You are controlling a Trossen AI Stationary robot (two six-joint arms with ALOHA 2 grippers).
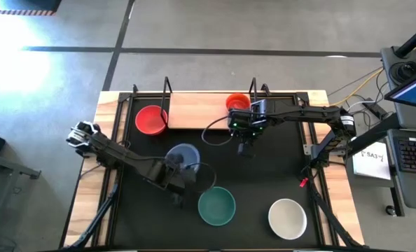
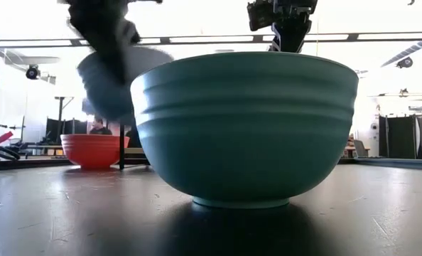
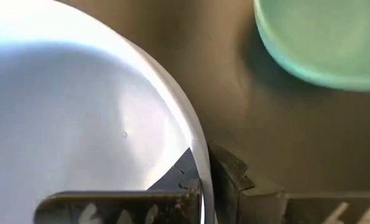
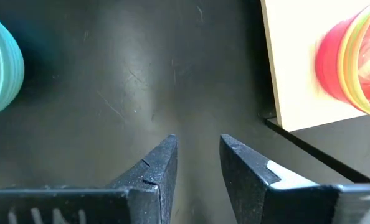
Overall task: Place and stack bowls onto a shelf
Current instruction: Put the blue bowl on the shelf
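Observation:
My left gripper (image 3: 205,167) is shut on the pale blue-grey bowl (image 1: 183,157), held above the black mat left of centre; in the low view this bowl (image 2: 111,82) hangs in the air. The teal bowl (image 1: 216,206) and the white bowl (image 1: 288,218) stand on their bases on the mat near the front. The wooden shelf (image 1: 194,109) carries a red bowl (image 1: 151,120) at its right; another red bowl stands on the mat to the shelf's left. My right gripper (image 4: 197,146) hovers open over the mat just in front of the bowl on the shelf, touching nothing. My left gripper pinches the pale blue-grey bowl by its rim (image 3: 197,146), one finger (image 3: 185,171) inside the bowl and the other (image 3: 228,168) outside. The bowl is lifted clear of the mat and looks tilted in the low view.
A large black mat (image 1: 264,175) covers the table. Black wire uprights (image 1: 167,87) stand at the shelf's ends. A small red object (image 1: 303,183) lies at the mat's right edge. Free mat lies between the teal bowl and the shelf. A person sits in the room behind (image 2: 96,126).

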